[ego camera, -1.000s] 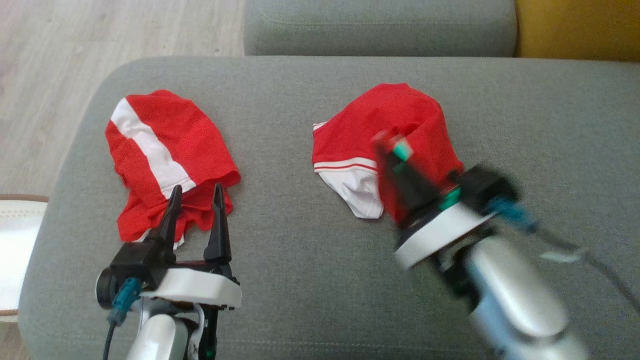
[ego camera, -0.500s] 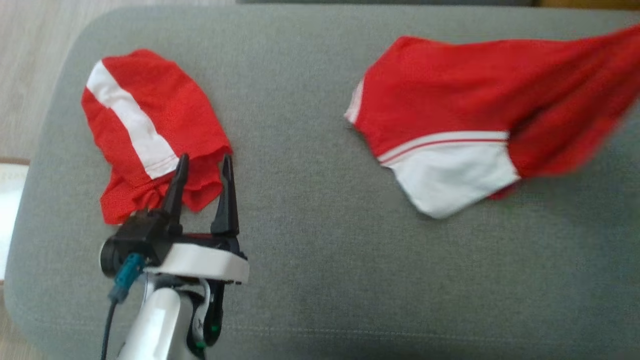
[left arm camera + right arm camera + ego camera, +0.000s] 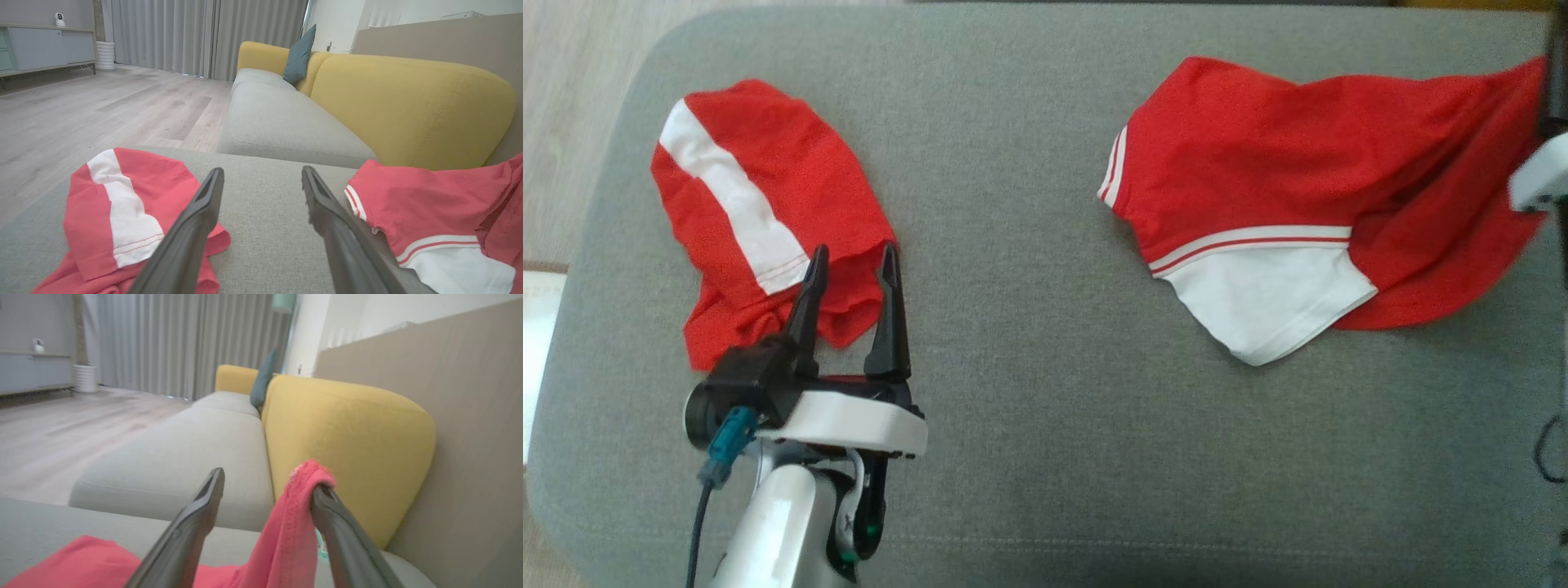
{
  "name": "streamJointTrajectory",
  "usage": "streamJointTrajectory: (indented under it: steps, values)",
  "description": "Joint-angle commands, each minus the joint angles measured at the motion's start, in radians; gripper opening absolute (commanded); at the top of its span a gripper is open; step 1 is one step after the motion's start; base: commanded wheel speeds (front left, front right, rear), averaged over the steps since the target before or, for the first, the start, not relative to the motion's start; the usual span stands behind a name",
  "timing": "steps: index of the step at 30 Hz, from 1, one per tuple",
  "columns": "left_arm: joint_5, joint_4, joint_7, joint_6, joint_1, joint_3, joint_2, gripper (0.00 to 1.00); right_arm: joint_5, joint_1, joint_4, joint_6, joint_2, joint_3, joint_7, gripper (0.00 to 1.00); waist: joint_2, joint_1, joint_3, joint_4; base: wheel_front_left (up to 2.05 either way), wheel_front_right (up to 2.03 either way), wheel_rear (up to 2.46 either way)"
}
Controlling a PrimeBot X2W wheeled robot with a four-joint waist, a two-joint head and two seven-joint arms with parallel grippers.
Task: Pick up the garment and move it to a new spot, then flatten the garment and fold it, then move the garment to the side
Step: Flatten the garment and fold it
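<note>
**Entry: garment at its new spot, hem caught on my right finger**

**Head view.** The garment (image 3: 1258, 163), red with a white striped sleeve, lies on the right half of the grey seat cushion (image 3: 1029, 408). It is bunched and drawn out toward the right edge of the picture. A second red garment (image 3: 768, 163) with a white band lies crumpled at the left, well apart from it. My left gripper (image 3: 854, 249) hovers at the near edge of that second piece with its fingers spread and nothing between them.

**Left wrist view.** Both fingers stand apart over bare cushion. The second red garment lies to one side and the garment to the other, and neither is touched.

**Right wrist view.** My right gripper (image 3: 269, 481) has its fingers spread wide, with no pinch on the cloth. The garment's hem hangs over one fingertip (image 3: 322, 494), with the yellow backrest (image 3: 347, 428) behind it.

**Handling note.** As I judge it, this is the release at the end of the move.
- Withdraw low and along the finger's own line, so the hem slips off.
- Do not lift, which would haul the cloth up again.
- Check that the finger is free before flattening.
- Spread the cloth from the bunched right side first.
</note>
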Motion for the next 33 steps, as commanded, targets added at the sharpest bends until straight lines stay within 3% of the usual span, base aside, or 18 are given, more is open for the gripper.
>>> streamJointTrajectory:
  steps: [1,8,17,23,33]
  values:
    - [-0.002,-0.032,-0.006,-0.004,-0.030,0.040,0.002,1.00,0.012,-0.005,-0.058,-0.001,0.004,0.034,-0.022,1.00,0.0000,-0.0001,-0.019,-0.009,0.00,0.00,0.00]
    - [0.001,-0.039,-0.006,0.001,0.001,0.049,0.002,1.00,0.086,0.107,-0.198,-0.001,0.080,0.152,-0.066,1.00,0.0000,-0.0001,-0.092,-0.032,0.00,0.00,0.00]
    - [-0.002,-0.061,-0.006,0.009,0.046,0.029,0.002,1.00,0.122,0.391,-0.405,-0.001,0.217,0.261,-0.112,1.00,0.0000,-0.0001,-0.160,-0.043,0.00,0.00,0.00]
    - [0.000,-0.064,-0.006,0.010,0.061,0.015,0.002,1.00,0.118,0.501,-0.422,-0.001,0.241,0.291,-0.150,1.00,0.0000,-0.0001,-0.163,-0.041,0.00,0.00,0.00]
    - [0.004,-0.057,-0.006,-0.001,0.049,-0.003,0.002,1.00,0.116,0.502,-0.372,-0.001,0.243,0.372,-0.119,1.00,0.0000,-0.0001,-0.129,-0.006,0.00,0.00,0.00]
